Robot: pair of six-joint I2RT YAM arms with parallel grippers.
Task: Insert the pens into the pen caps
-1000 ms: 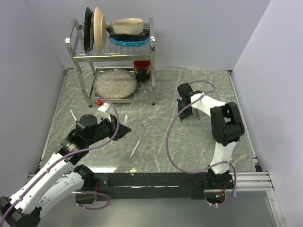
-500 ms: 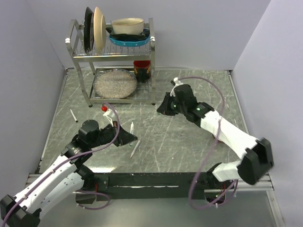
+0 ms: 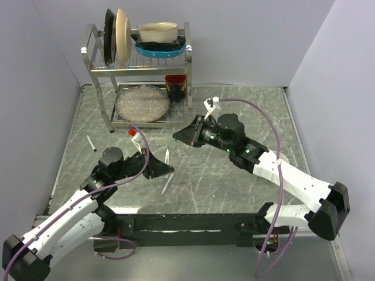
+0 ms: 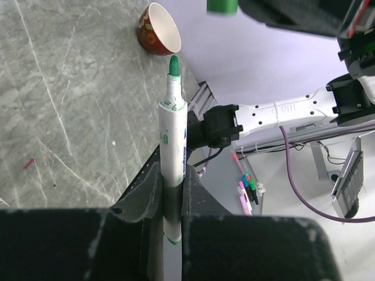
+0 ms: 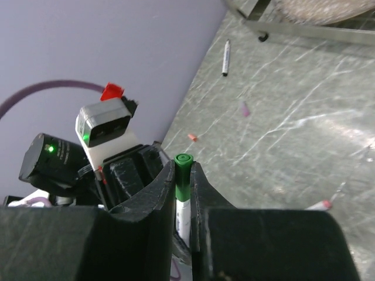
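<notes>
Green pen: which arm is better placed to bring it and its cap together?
Right, probably: the right gripper holds the green cap close to the tip of the green pen, clamped in the left gripper.

Left gripper (image 3: 166, 169): pointed right, well above the table, clamped on a pen.
Held pen (image 3: 167, 156): whitish, stuck up from the fingertips.
Right gripper (image 3: 177, 136): pointed left, near the held pen's tip, apart from it.
Second pen (image 3: 167, 183): lay beside the left gripper.
Third pen (image 3: 91, 143): lay near the left wall.
</notes>
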